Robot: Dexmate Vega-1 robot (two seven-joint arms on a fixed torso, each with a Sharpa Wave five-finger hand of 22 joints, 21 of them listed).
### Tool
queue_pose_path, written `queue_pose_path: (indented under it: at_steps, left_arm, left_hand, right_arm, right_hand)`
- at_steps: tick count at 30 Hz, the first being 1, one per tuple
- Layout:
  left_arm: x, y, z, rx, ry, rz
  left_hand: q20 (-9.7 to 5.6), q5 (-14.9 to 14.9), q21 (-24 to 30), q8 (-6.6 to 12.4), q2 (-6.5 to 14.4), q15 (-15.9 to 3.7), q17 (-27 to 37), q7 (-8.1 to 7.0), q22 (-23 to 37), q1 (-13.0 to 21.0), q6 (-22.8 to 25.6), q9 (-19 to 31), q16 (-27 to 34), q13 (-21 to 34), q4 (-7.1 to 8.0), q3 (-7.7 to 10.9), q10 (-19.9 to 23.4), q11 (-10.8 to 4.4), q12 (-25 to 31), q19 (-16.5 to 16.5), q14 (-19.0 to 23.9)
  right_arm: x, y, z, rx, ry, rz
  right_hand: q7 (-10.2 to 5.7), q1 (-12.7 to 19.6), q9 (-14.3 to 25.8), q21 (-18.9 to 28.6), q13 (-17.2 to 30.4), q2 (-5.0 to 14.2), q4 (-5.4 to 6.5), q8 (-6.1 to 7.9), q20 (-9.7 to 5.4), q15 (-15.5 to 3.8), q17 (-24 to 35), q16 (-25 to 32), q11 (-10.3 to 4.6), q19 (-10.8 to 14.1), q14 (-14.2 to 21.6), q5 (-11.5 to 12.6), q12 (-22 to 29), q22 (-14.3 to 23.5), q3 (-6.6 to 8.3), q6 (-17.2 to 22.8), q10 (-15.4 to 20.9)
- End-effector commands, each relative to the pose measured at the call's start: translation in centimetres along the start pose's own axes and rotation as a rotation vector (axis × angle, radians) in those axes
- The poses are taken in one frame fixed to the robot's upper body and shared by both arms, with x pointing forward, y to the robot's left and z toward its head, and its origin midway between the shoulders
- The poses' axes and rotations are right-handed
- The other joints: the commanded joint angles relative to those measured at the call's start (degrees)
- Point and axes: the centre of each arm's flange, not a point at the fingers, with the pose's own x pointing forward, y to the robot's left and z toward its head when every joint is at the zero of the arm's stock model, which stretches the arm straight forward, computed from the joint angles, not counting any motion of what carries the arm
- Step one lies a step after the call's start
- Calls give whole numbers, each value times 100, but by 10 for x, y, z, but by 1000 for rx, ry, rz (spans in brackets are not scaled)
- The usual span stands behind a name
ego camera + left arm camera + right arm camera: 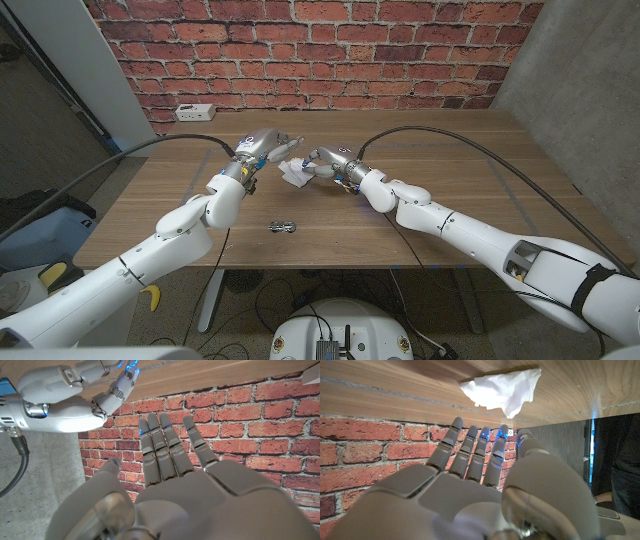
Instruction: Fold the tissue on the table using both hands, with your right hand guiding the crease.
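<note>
Small metal object [282, 226] near edge, behind it crumpled tissue [295, 172] between hands.

Your station: wooden table [450, 190], dark walnut-tone top, plank seams visible, thin legs under front edge. Red brick wall [330, 50] behind table, pale mortar, spanning most of rear. White power strip [195, 110] on table's far left corner against brick. Grey concrete wall [585, 90] on your right. Pale panel [95, 70] leaning at left rear. Floor [250, 295] below table dark, loose cables lying on it. Lighting even, no hard shadows.
</note>
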Motion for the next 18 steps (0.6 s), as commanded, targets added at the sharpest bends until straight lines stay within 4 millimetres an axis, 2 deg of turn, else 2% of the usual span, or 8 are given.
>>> queue_pose_path:
  at_steps: [1, 4, 5, 9, 18]
  left_arm:
    - [3, -3, -10, -46, 22, 2]
    - [3, -5, -15, -72, 31, 1]
    - [3, -6, -17, -82, 34, 2]
    - [1, -8, -24, -114, 46, 6]
    - [-4, -9, -39, -156, 56, 6]
  left_hand:
    - [28, 35, -10, -25, 45, 44, 8, 32, 2, -33, -30, 25, -15, 18, -5, 34, -39, -2, -41, -5, 0]
    - [31, 30, -10, -37, 55, 46, 9, 18, 2, -36, -59, 25, -20, 18, -4, 41, -52, -13, -48, -7, -7]
    - [36, 27, -11, -38, 59, 48, 10, 19, 2, -38, -62, 25, -21, 18, -3, 43, -61, -21, -52, -10, -9]
    - [41, 12, -8, -55, 78, 54, 13, 11, 0, -47, -111, 24, -44, 18, 0, 58, -110, -13, -76, -10, -59]
    - [55, -16, -10, -79, 108, 47, 17, 10, -2, -58, -193, 22, -68, 19, 1, 88, -163, -36, -105, -23, -104]
  right_arm:
    - [-13, -22, -17, 71, 64, -119]
    - [-16, -26, -22, 102, 83, -148]
    - [-17, -28, -24, 119, 88, -162]
    - [-22, -33, -28, 167, 107, -206]
    - [-33, -41, -29, 265, 139, -297]
  right_hand:
    - [65, -38, 6, -18, -5, -6, 2, -5, 15, -453, 14, -17, 26, -43, -19, -13, -28, 10, 46, 27, 16]
    - [74, -41, 7, -21, -6, -7, -3, -2, 13, -440, 14, -18, 36, -47, -20, -13, -30, 10, 55, 34, 15]
    - [103, -46, 7, -21, -7, -7, -7, 6, 17, -437, 16, -20, -11, -47, -21, -14, -30, 10, 65, 52, 22]
    - [93, -57, 8, -23, -8, -7, -14, 7, 15, -434, 18, -24, 75, -49, -27, -16, -31, 10, 85, 54, 32]
    - [122, -58, 9, -31, -10, -8, -36, 16, 32, -411, 17, -33, 48, -66, -35, -17, -34, 10, 124, 78, 47]
